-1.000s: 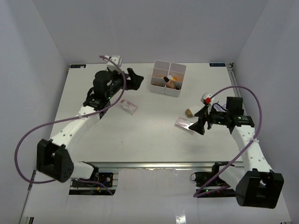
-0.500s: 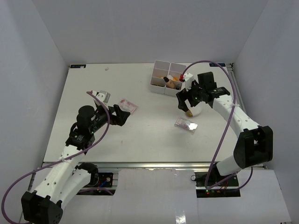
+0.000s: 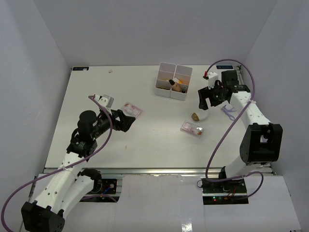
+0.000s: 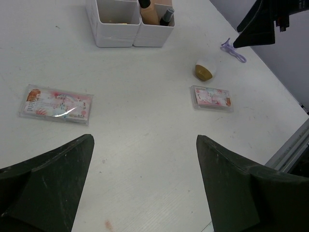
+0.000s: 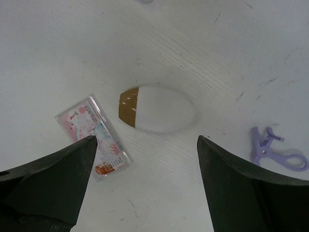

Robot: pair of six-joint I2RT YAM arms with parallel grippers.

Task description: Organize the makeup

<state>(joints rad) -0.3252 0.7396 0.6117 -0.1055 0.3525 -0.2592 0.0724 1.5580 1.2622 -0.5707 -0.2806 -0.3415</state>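
Sorting partly done. A bottle [image 4: 150, 10] is already stood in the white box [image 3: 174, 80] at the far side of the bench [image 3: 96, 92]. Three items lie loose on the bench:
- egg [image 5: 157, 109], white with a tan end, on its side, right of centre;
- right packet [image 5: 94, 139], flat and pink, just beside the egg's tan end, not touching;
- left packet [image 4: 57, 103], flat and pink, well apart from the other two, left of centre.

A purple clip [image 5: 273, 151] lies near the egg on its other side.

Right end effector [image 5: 146, 141]: fingers spread wide, nothing held, positioned above the egg, which is framed between the two fingers in the wrist view. The fingers are still well above the bench.

Left end effector [image 3: 129, 121]: fingers likewise spread, nothing held, pointed toward the left packet and short of it.

Step judged in hand: approach for picking up the egg with the right arm.

Next move, as judged: a turn of the wrist and then a descent are called for, with the fingers closed across the egg's shorter width near its middle. The surface is rounded and may squirt out if gripped near either end. The right packet and the clip should be cleared on the way down. A lift and transfer to a free compartment of the box would follow.
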